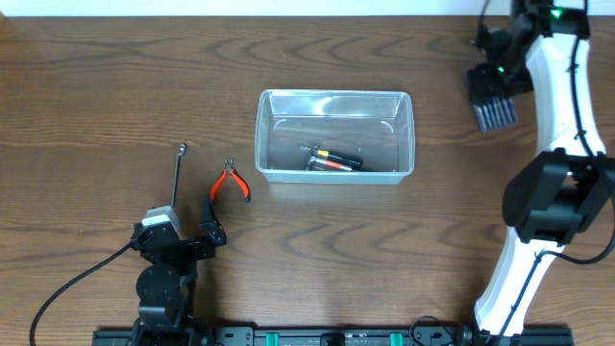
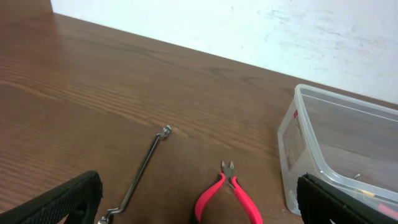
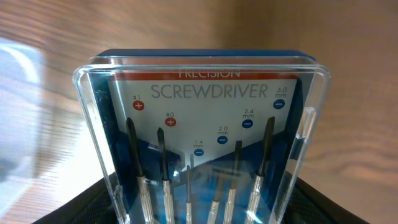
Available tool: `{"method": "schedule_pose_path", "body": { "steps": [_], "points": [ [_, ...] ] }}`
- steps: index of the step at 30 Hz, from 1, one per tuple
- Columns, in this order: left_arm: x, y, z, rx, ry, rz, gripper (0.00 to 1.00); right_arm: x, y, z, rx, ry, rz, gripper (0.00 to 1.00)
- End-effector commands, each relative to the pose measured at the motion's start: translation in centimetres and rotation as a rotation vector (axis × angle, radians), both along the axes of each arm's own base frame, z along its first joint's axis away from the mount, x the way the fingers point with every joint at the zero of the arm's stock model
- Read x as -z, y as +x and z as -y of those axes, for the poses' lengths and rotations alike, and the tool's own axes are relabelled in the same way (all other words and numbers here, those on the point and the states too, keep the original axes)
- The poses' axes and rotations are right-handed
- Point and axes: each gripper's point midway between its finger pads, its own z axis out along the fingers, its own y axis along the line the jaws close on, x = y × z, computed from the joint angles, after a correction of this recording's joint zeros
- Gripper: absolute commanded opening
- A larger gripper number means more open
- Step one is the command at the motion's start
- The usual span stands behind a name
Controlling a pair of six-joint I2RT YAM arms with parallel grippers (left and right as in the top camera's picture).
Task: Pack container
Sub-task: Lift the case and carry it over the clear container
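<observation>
Container (image 1: 334, 94) at bench (image 1: 96, 77) middle, slightly toward far edge; small tools (image 1: 332, 160) lie inside along its near wall. Red-handled pliers (image 1: 231, 183) and bent steel wrench (image 1: 178, 173) on bench left of container (apart from each other, nothing touching them). Left end effector (image 1: 187, 231) by near edge, just below them, jaws spread wide, holding nothing. Right end effector (image 1: 495, 82) near far-right corner, clamped on clear precision screwdriver case (image 3: 205, 124).

We see a table (image 1: 96, 96) of dark brown wood with a bold, wavy grain, which fills the overhead view. Along its far edge stands a white wall (image 2: 280, 31), matt and faintly scuffed. The light is even and soft, and we note a pale sheen on the wood.
</observation>
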Motion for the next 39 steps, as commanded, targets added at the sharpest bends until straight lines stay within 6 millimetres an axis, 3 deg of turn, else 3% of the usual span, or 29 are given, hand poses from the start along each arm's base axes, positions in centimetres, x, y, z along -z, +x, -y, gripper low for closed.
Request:
{"method": "schedule_pose_path", "body": {
  "steps": [1, 11, 18, 26, 30, 39],
  "points": [
    [1.3, 0.0, 0.0, 0.0, 0.017, -0.03, 0.98, -2.4, 1.3, -3.5, -0.077, 0.003, 0.066, 0.01],
    [1.3, 0.0, 0.0, 0.0, 0.017, -0.03, 0.98, -6.9, 2.0, -12.5, -0.29, 0.006, 0.184, 0.01],
    [1.3, 0.0, 0.0, 0.0, 0.017, -0.03, 0.98, -7.1, 0.4, -19.7, -0.492, 0.004, 0.195, 0.01],
    [1.3, 0.0, 0.0, 0.0, 0.017, -0.03, 0.98, -7.1, -2.8, -27.2, -0.771, -0.015, 0.196, 0.01],
    [1.3, 0.0, 0.0, 0.0, 0.017, -0.03, 0.98, -6.8, -4.5, -28.9, -0.863, -0.025, 0.169, 0.01],
    [1.3, 0.0, 0.0, 0.0, 0.017, -0.03, 0.98, -6.4, -5.5, -29.5, -0.937, 0.01, 0.14, 0.01]
  ]
}}
